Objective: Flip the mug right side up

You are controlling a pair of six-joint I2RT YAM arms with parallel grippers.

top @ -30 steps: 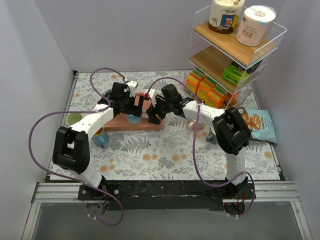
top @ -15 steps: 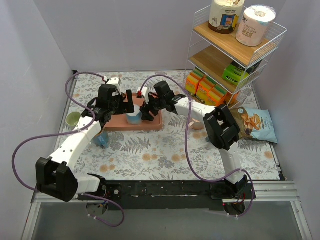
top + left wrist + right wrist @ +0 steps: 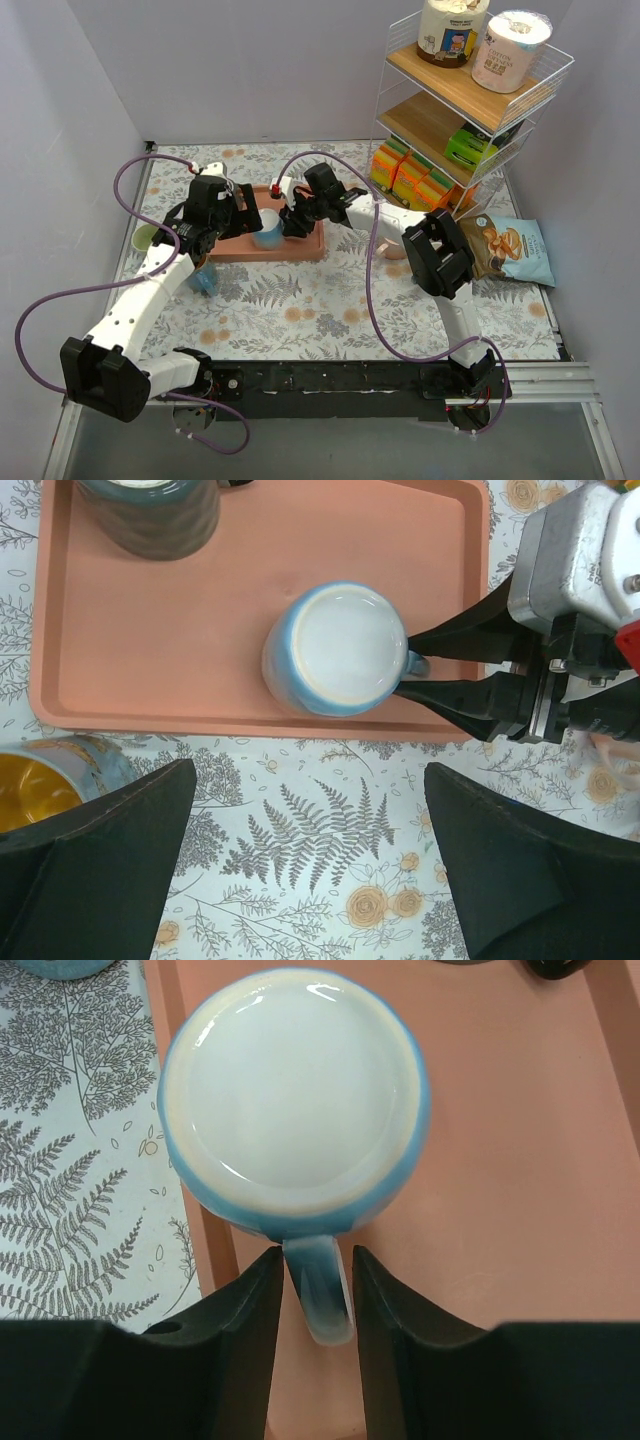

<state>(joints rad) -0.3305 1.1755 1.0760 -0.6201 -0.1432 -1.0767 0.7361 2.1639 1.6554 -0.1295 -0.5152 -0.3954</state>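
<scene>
The blue mug sits upside down, base up, on the salmon tray. The right gripper has its jaws closing on the handle from both sides. The left gripper hangs above, jaws spread wide, holding nothing.

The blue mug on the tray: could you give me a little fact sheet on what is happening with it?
mug: upside down, base facing up
standing on: pink tray
right gripper: one finger on each side of the handle, very close; firm grip unclear
left gripper: open wide, holding nothing
job status: mug not yet turned upright
</scene>
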